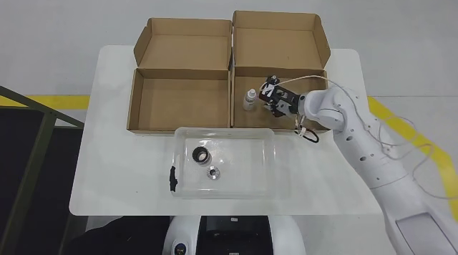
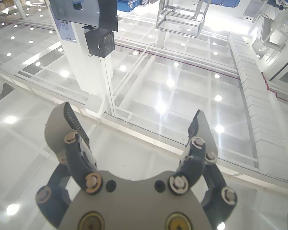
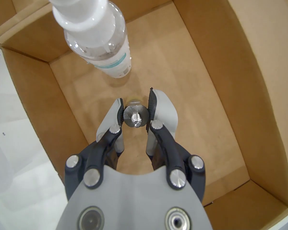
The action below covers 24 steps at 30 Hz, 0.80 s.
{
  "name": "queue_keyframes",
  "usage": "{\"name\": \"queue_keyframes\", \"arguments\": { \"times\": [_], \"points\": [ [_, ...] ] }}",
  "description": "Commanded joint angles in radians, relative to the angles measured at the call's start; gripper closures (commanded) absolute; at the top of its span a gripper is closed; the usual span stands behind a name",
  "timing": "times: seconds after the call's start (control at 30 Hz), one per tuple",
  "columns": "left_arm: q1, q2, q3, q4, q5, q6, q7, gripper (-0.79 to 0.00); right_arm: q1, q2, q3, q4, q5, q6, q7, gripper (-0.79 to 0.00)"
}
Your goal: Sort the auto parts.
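Note:
My right gripper [image 3: 135, 107] [image 1: 274, 101] is inside the right cardboard box [image 1: 315, 83], shut on a small round metal part with a threaded stud [image 3: 135, 117], held well above the box floor. A small clear bottle with a white cap [image 3: 99, 37] [image 1: 249, 99] stands upright in the same box, close beside the gripper. The left cardboard box [image 1: 179, 104] has nothing in it. A clear plastic tray [image 1: 261, 156] at the table's front holds a dark ring part [image 1: 201, 156] and a small metal part [image 1: 214, 174]. My left gripper [image 2: 134, 118] is open and points up at the room's ceiling.
A small black part [image 1: 172, 177] lies at the tray's left edge. Both boxes have their lids folded back toward the far side of the white table [image 1: 107, 126]. A white cable [image 1: 304, 78] loops above the right box by the arm.

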Motion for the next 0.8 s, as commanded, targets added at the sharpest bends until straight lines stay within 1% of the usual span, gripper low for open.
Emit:
{"name": "queue_keyframes", "arguments": {
  "times": [0.0,0.07,0.1,0.2,0.23,0.27,0.3,0.33,0.37,0.5,0.63,0.77],
  "points": [
    [0.000,0.000,0.000,0.000,0.000,0.000,0.000,-0.785,0.007,-0.003,-0.009,0.006,0.001,0.003,0.003,-0.126],
    [0.000,0.000,0.000,0.000,0.000,0.000,0.000,-0.785,0.013,-0.007,-0.020,0.013,0.001,0.006,0.005,-0.123],
    [0.000,0.000,0.000,0.000,0.000,0.000,0.000,-0.785,0.015,-0.009,-0.025,0.015,0.001,0.009,0.004,-0.142],
    [0.000,0.000,0.000,0.000,0.000,0.000,0.000,-0.785,0.020,-0.014,-0.038,0.018,-0.002,0.017,0.004,-0.357],
    [0.000,0.000,0.000,0.000,0.000,0.000,0.000,-0.785,0.021,-0.015,-0.041,0.017,-0.003,0.019,0.003,-0.376],
    [0.000,0.000,0.000,0.000,0.000,0.000,0.000,-0.785,0.022,-0.016,-0.045,0.016,-0.003,0.021,0.004,-0.610],
    [0.000,0.000,0.000,0.000,0.000,0.000,0.000,-0.785,0.023,-0.017,-0.047,0.014,-0.005,0.023,0.005,-0.720],
    [0.000,0.000,0.000,0.000,0.000,0.000,0.000,-0.785,0.024,-0.018,-0.048,0.011,-0.006,0.025,0.005,-0.757],
    [0.000,0.000,0.000,0.000,0.000,0.000,0.000,-0.785,0.024,-0.018,-0.048,0.006,-0.007,0.027,0.003,-0.785],
    [0.000,0.000,0.000,0.000,0.000,0.000,0.000,-0.785,0.012,-0.012,-0.030,-0.044,-0.035,0.045,0.005,-0.785],
    [0.000,0.000,0.000,0.000,0.000,0.000,0.000,-0.785,-0.035,0.005,0.022,-0.138,-0.051,0.066,0.000,-0.785],
    [0.000,0.000,0.000,0.000,0.000,0.000,0.000,-0.785,-0.098,0.027,0.090,-0.258,-0.055,0.064,0.000,-0.785]
  ]
}}
